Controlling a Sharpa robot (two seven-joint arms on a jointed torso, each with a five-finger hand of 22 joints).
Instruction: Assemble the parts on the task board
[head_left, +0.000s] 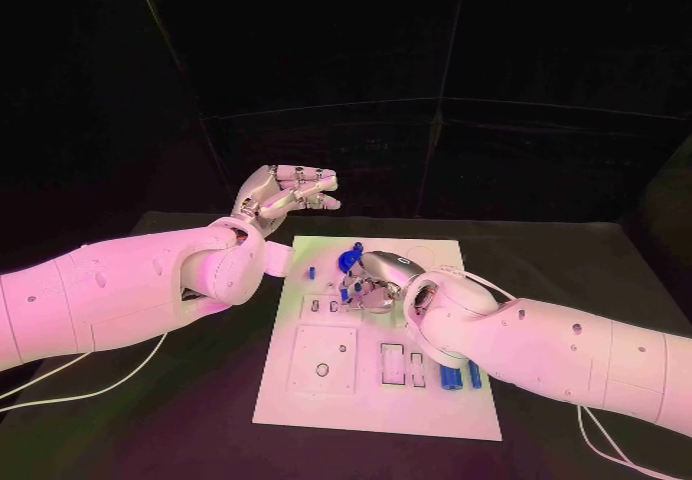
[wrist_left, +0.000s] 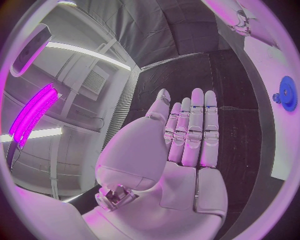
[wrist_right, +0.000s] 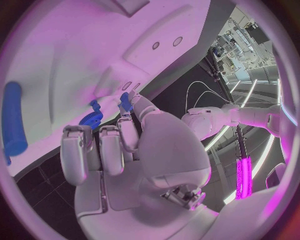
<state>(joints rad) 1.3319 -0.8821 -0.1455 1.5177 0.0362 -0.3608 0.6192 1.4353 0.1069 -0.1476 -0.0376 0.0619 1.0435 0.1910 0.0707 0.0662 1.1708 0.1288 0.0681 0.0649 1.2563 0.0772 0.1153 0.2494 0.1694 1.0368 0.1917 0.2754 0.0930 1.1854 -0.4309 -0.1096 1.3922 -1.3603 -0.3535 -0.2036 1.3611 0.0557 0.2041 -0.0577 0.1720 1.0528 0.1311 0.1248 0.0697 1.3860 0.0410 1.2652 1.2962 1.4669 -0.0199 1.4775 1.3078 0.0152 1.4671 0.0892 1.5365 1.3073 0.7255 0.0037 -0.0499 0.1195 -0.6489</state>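
Right hand (head_left: 387, 283) is reaching down over the middle of the task board (head_left: 433, 405), fingers curled in beside a small blue peg (wrist_right: 125, 101); whether it is pinching that peg, cannot tell. Blue gear (head_left: 349, 259) is sitting just beyond its fingertips. Parts are looking like small, light, stiff, smooth plastic, likely slippery: pinch by the sides. Blue cylinders (head_left: 459, 377) are lying back by its forearm, crowding any approach. Left hand (head_left: 289, 193) is hovering beyond the board's far corner, fingers straight, holding nothing
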